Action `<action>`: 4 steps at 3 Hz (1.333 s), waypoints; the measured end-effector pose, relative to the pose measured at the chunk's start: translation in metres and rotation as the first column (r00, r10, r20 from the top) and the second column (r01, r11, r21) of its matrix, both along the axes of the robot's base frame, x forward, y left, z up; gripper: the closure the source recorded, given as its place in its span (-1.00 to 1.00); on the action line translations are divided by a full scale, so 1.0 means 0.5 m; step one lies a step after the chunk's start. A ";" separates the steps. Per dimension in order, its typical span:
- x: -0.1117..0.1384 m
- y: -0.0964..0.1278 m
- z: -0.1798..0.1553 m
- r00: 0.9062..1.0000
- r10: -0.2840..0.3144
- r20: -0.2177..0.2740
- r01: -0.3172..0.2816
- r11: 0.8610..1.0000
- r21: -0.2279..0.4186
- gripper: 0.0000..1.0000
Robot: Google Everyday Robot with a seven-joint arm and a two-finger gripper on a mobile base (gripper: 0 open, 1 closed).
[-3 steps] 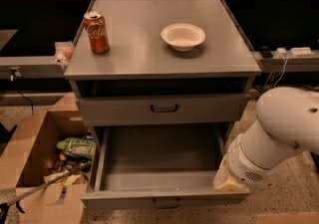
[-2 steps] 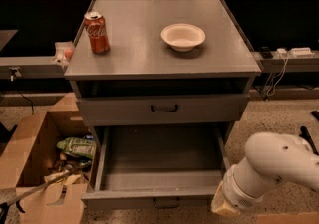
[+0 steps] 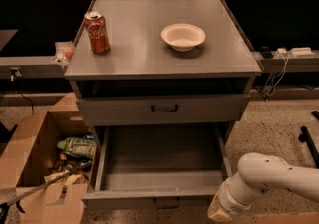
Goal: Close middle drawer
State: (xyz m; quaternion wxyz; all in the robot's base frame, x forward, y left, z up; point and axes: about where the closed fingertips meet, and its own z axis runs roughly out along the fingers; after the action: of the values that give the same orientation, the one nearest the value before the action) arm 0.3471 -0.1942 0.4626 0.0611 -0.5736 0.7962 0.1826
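The middle drawer (image 3: 162, 166) is pulled far out of the grey cabinet (image 3: 159, 49) and its inside is empty. Its low front panel (image 3: 149, 199) faces me at the bottom, with a small dark bar handle (image 3: 167, 203). The top drawer (image 3: 162, 110) above it is pushed in. My white arm (image 3: 271, 178) comes in from the lower right. My gripper (image 3: 218, 212) is at the arm's end by the bottom edge, just left of the front panel's right corner.
A red cola can (image 3: 96, 31) and a white bowl (image 3: 183, 36) stand on the cabinet top. An open cardboard box (image 3: 40, 168) with packets and rubbish sits on the floor to the left. Cables and a power strip (image 3: 289, 54) lie at the right.
My arm has dropped lower and its end has shifted slightly to the left. The drawer is as far out as before.
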 end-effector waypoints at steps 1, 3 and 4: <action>-0.010 0.006 -0.032 0.999 -0.005 -0.031 0.006 1.000 0.017 1.00; 0.013 -0.001 -0.064 0.996 -0.089 -0.010 0.089 0.996 0.004 1.00; 0.063 -0.017 -0.127 0.970 -0.242 0.014 0.242 0.970 0.006 1.00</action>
State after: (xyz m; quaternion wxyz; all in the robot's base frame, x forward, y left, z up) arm 0.3788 -0.2026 0.3992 0.0901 -0.4734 0.8594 0.1712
